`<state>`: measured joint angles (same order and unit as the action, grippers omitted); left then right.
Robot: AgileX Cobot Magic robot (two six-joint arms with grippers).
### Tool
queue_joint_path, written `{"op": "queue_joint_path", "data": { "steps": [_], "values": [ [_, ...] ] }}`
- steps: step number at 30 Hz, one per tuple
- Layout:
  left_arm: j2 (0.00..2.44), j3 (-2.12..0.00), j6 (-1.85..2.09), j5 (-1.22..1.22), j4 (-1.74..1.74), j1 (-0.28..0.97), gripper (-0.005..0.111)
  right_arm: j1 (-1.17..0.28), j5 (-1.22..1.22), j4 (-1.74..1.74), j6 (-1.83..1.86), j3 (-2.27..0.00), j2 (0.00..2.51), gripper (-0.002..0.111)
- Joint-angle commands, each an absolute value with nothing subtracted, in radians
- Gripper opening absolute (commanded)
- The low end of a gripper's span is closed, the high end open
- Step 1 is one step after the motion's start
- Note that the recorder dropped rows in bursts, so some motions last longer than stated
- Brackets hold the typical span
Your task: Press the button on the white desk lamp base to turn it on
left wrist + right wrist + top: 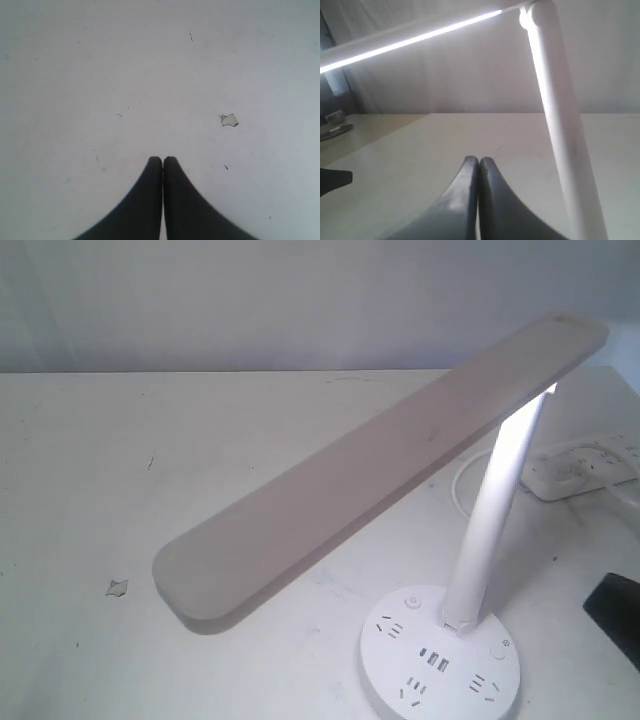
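The white desk lamp stands at the front right of the table. Its long flat head (380,470) slants down to the left and its pole (490,520) glows brightly under the head. The round white base (395,675) carries sockets, USB ports, a small button (411,602) and a second button (498,650). My right gripper (479,160) is shut and empty, just beside the pole (560,125), below the head's lit strip (420,37). A dark edge of it (615,618) shows right of the base. My left gripper (163,159) is shut and empty over bare table.
A rectangular white power strip (580,465) with its cable (465,480) lies behind the lamp at the right. A small chip (117,587) marks the white table at the left and also shows near the left gripper, chip (229,120). A wall rises behind the table.
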<state>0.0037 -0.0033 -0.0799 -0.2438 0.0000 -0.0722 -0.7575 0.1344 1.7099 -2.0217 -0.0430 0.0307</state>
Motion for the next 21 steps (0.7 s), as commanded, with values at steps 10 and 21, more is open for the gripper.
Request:
{"op": "queue_joint_path", "data": {
  "steps": [10, 21],
  "values": [
    [0.000, 0.000, -0.083, -0.247, 0.000, -0.067, 0.000, -0.758, -0.132, 1.612, -2.105, -0.020, 0.000, 0.000],
    [0.000, 0.000, -0.083, -0.247, 0.000, -0.067, 0.000, -0.758, -0.288, 1.610, -2.105, -0.020, 0.000, 0.000]
  ]
}}
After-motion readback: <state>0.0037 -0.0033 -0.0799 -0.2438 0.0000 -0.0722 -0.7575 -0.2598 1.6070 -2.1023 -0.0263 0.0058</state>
